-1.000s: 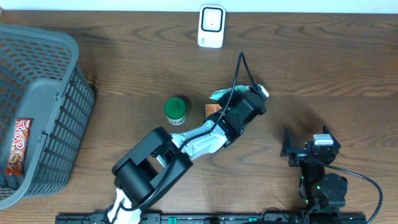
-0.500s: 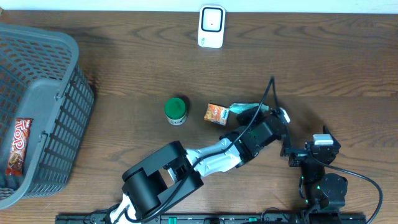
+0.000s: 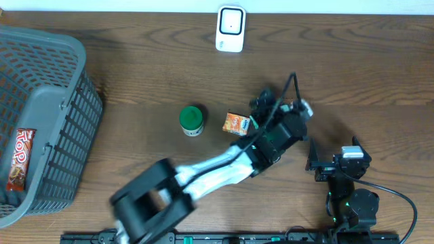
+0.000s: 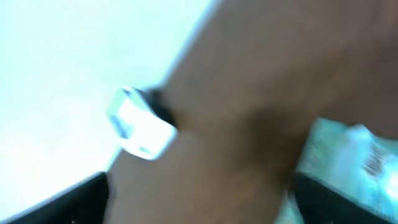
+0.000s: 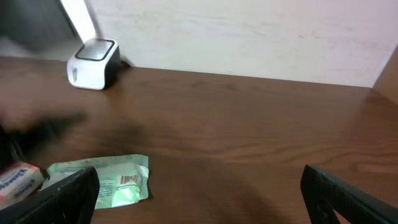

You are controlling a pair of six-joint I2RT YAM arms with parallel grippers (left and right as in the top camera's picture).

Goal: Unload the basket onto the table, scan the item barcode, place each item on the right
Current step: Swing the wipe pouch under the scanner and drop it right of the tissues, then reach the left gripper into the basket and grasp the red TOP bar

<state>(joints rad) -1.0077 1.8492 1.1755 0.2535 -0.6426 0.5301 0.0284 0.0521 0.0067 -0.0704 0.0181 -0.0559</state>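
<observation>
A pale green packet [image 5: 102, 182] lies flat on the table with its barcode [image 5: 129, 180] facing up. It shows blurred at the right of the left wrist view [image 4: 354, 163]. My left gripper [image 3: 262, 104] hovers over it, open and with nothing between its fingers; in the overhead view the arm hides most of the packet. The white scanner [image 3: 230, 28] stands at the table's far edge, beyond the packet [image 5: 93, 64]. My right gripper [image 3: 312, 161] rests open near the front right, well short of the packet.
An orange snack packet [image 3: 234, 123] lies just left of the green one. A green-capped jar [image 3: 192, 120] stands further left. A grey basket [image 3: 47, 74] with a Top candy bar [image 3: 19, 160] fills the left edge.
My left gripper was shut on the green packet, carried it a little right, then opened and let it go. The packet now lies on the table. The right arm has not moved.
</observation>
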